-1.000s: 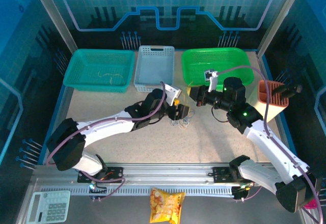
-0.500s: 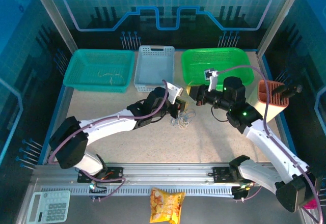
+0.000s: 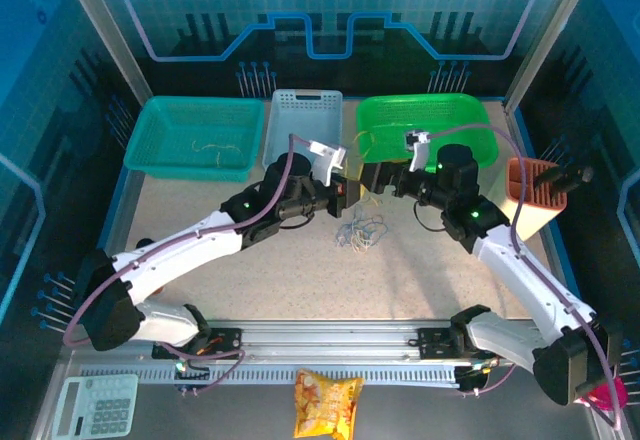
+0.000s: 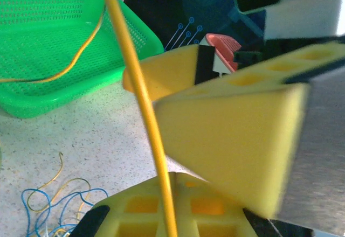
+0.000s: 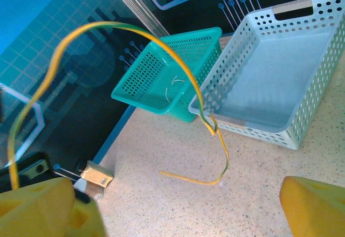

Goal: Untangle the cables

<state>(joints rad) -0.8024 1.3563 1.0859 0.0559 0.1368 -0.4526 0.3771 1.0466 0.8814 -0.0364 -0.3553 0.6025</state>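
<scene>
Around the cell stand blue walls (image 3: 200, 20) printed with circuit lines and a gear, framed by metal posts. Below them lies a speckled beige table (image 3: 400, 290), with a metal rail (image 3: 330, 345) along its near edge. At the far edge sit a teal basket (image 3: 190, 167) with a few thin wires inside, a white basket (image 3: 303, 130) and a green basket (image 3: 420, 110). An orange holder (image 3: 530, 195) stands at the right. A calculator (image 3: 95, 407) and a snack bag (image 3: 327, 403) lie on the near ledge.

The left gripper (image 3: 345, 188) is closed, pinching a yellow cable (image 4: 143, 86) lifted off the table. The right gripper (image 3: 368, 175), just beside it, has its jaws spread wide and grips nothing. The cables (image 3: 362, 232) lie in a loose clump on the table, just in front of both grippers.
</scene>
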